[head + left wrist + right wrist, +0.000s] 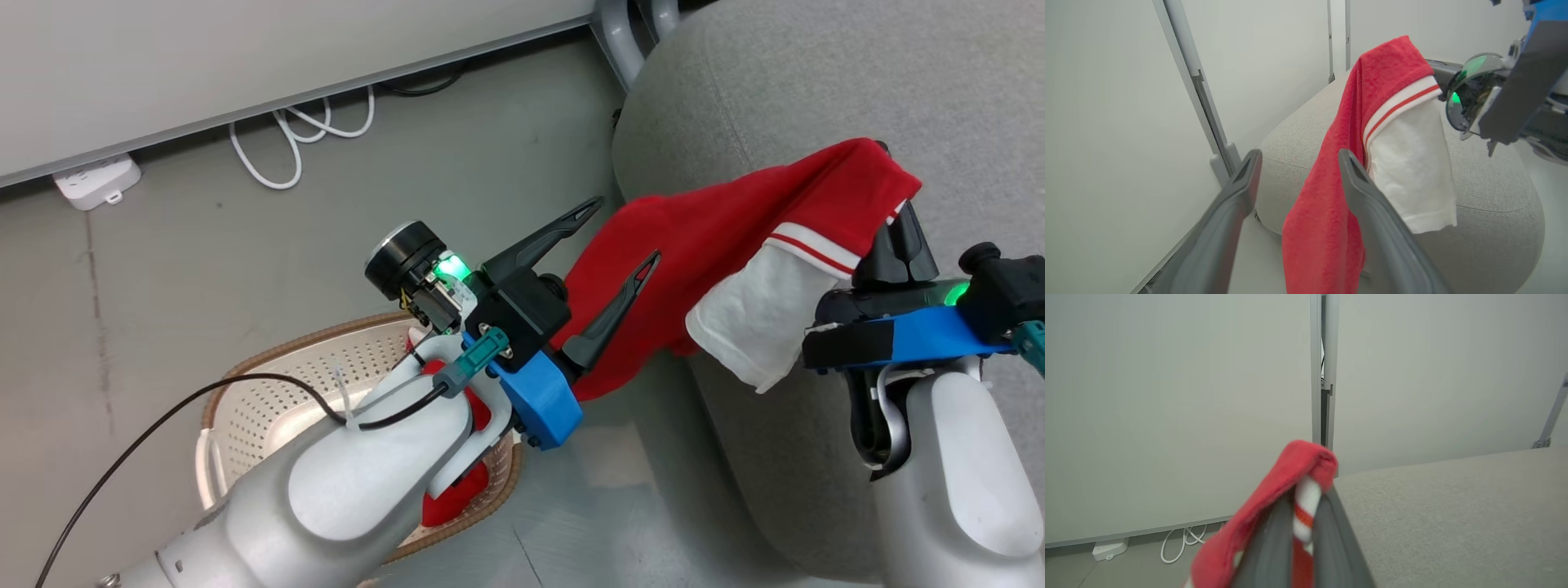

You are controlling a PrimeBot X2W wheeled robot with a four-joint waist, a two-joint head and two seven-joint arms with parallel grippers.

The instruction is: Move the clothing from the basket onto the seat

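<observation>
Transfer step: the right gripper [896, 214] pinches the red-and-white garment [718, 237] over the seat [816, 82] edge, fabric trailing off; the left gripper [624, 230] gapes empty; next, reach inward, then release.

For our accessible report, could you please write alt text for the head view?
The right gripper holds a red-and-white garment over a grey seat. The open left gripper hovers beside it; a white basket holds more red cloth.
</observation>
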